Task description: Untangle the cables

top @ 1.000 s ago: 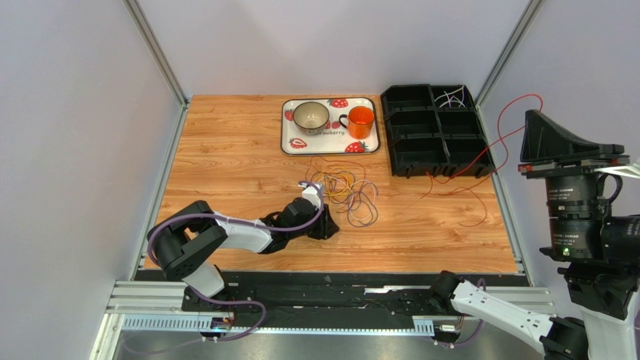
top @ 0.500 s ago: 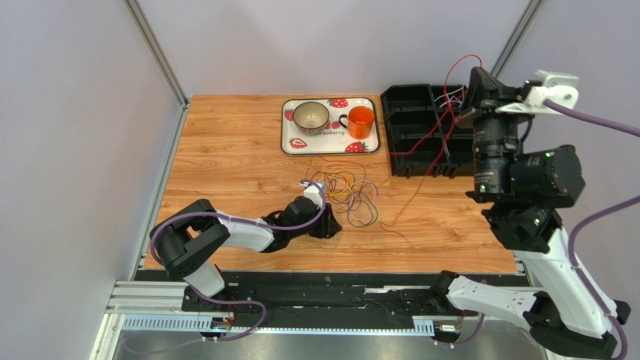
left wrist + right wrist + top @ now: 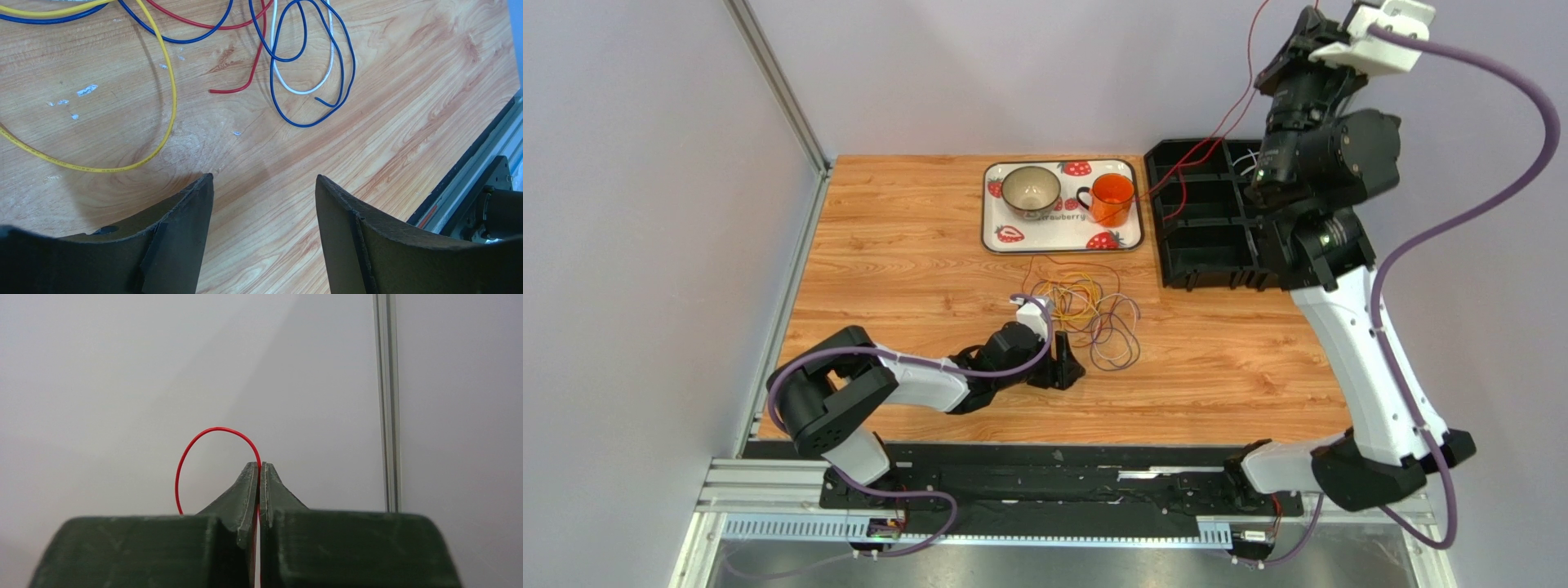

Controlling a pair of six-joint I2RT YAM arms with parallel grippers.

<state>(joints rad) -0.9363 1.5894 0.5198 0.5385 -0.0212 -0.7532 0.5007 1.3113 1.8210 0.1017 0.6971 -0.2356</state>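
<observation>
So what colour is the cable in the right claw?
Red cable; clearest in the right wrist view.

Our wooden table (image 3: 891,263) carries a tray (image 3: 1063,240), a black bin (image 3: 1210,223) and loose, tangled cables (image 3: 1093,312).

Thin coloured wire cables (image 3: 1093,312) lie tangled on the wooden bench (image 3: 891,257), just beyond the left hand (image 3: 1063,365). Behind them a strawberry-print tray (image 3: 995,233) carries a metal bowl (image 3: 1030,188) left of an orange mug (image 3: 1113,199); a black compartmented bin (image 3: 1222,279) stands rightward.
</observation>
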